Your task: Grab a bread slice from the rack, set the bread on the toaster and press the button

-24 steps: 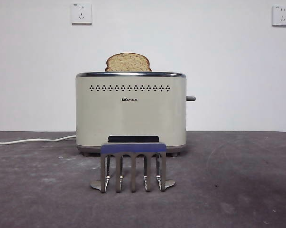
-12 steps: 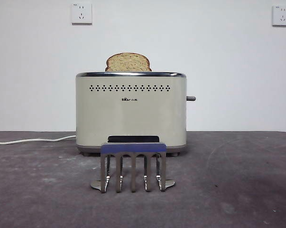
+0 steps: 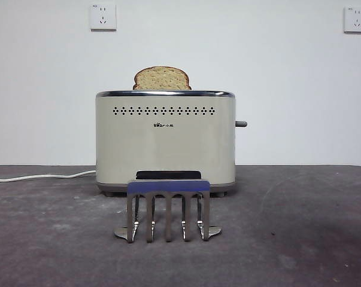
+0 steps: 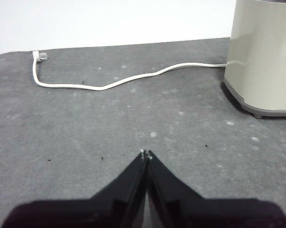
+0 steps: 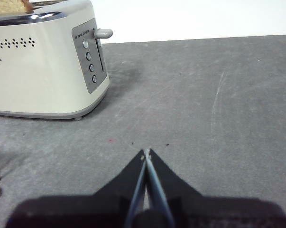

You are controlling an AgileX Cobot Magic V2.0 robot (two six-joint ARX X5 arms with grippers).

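The slice of bread [image 3: 161, 78] stands upright in the top slot of the cream toaster [image 3: 165, 140], its domed top showing above the chrome rim; a corner of it shows as the slice of bread [image 5: 10, 5] in the right wrist view. The button [image 3: 240, 124], a grey stub lever, sticks out of the toaster's right end and appears raised, seen also as the button [image 5: 104, 33]. The metal rack [image 3: 167, 209] with its blue top bar stands in front of the toaster, holding nothing. My left gripper [image 4: 146, 154] is shut over bare table left of the toaster [image 4: 266, 52]. My right gripper [image 5: 146, 153] is shut, right of the toaster [image 5: 43, 61].
A white power cord [image 4: 119, 80] runs across the table from the toaster's left side, also seen as the cord [image 3: 39, 176]. Two white wall sockets [image 3: 103, 17] sit high on the back wall. A panel of round knobs [image 5: 89, 61] lies under the lever.
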